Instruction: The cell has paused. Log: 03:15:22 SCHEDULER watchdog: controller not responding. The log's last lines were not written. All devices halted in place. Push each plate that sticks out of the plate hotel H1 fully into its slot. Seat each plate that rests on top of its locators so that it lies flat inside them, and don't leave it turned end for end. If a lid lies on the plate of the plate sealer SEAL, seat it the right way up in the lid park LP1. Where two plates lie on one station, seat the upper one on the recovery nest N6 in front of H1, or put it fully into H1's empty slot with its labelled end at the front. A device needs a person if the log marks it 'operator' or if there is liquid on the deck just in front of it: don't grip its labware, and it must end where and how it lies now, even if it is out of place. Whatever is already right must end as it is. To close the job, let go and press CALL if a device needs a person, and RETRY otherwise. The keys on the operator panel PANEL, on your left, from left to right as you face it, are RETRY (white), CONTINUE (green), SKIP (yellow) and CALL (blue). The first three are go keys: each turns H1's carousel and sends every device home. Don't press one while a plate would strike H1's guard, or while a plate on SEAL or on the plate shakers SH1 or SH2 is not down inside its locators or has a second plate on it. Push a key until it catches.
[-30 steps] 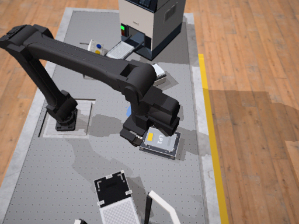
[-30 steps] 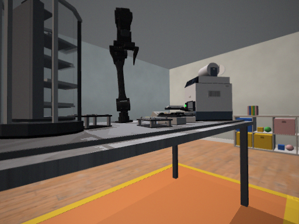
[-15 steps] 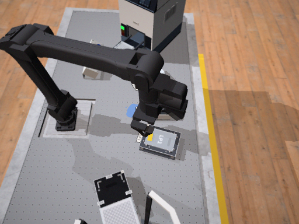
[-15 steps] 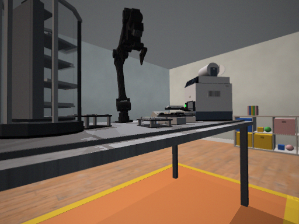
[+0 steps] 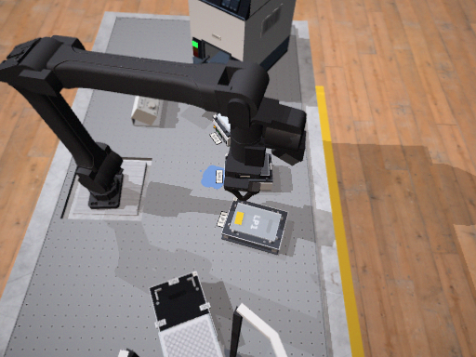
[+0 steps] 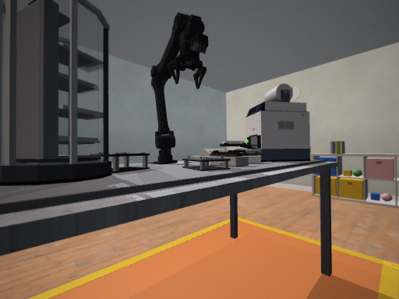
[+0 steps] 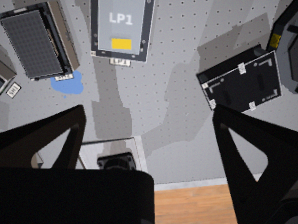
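Note:
My gripper [image 5: 242, 192] [image 6: 188, 75] [image 7: 149, 111] is open and empty, high above the deck, over the near edge of the lid park LP1 [image 5: 255, 225] [image 7: 120, 25] [image 6: 206, 160]. LP1 shows a grey top with a yellow mark. A blue puddle [image 5: 210, 177] [image 7: 67, 84] lies on the deck in front of a shaker that bears a dark well plate [image 7: 31, 42]; in the top view my wrist hides most of that shaker. The black recovery nest N6 [image 5: 178, 299] [image 7: 245, 80] [image 6: 128, 157] is bare. A white plate [image 5: 191, 337] sticks out towards it from the hotel H1 [image 6: 58, 97].
The sealer SEAL [image 5: 242, 23] [image 6: 280, 131] stands at the far end, with a green light. The operator panel PANEL [image 5: 146, 110] sits left of it. Another shaker plate [image 5: 222, 125] peeks from under my forearm. The arm base [image 5: 104, 186] [image 7: 115, 161] is on the left.

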`<action>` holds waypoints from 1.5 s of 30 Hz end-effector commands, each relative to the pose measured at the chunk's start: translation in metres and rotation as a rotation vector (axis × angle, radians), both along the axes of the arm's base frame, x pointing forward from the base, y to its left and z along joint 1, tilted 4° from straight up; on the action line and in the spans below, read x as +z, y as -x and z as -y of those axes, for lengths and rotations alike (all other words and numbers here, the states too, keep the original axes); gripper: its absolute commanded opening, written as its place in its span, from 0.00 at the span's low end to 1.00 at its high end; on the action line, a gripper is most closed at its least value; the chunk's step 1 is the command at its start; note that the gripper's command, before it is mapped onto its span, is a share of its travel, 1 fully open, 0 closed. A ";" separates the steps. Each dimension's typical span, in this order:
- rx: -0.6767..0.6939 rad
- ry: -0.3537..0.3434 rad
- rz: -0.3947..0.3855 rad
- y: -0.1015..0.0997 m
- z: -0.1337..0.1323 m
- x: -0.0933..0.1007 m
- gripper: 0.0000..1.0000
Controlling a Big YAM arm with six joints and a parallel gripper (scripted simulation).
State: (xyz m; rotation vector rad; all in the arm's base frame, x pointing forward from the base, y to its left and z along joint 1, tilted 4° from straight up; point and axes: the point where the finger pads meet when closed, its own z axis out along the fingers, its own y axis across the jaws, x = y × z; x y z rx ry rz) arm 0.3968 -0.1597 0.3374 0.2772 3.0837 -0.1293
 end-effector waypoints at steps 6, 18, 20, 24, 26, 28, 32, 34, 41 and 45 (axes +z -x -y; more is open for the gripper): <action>-0.004 -0.013 -0.034 -0.015 -0.030 -0.005 1.00; -0.004 -0.007 0.002 -0.033 -0.060 0.006 1.00; -0.004 -0.007 0.002 -0.036 -0.066 0.006 1.00; -0.004 -0.009 0.002 -0.041 -0.079 0.005 1.00; -0.004 -0.010 0.002 -0.043 -0.085 0.004 1.00; -0.004 -0.010 0.002 -0.043 -0.085 0.004 1.00; -0.004 -0.011 0.002 -0.048 -0.098 0.003 1.00; -0.004 -0.012 0.002 -0.051 -0.105 0.003 1.00; 0.218 -0.006 -0.015 -0.051 -0.127 0.001 1.00; 0.284 -0.004 -0.021 -0.051 -0.134 0.001 1.00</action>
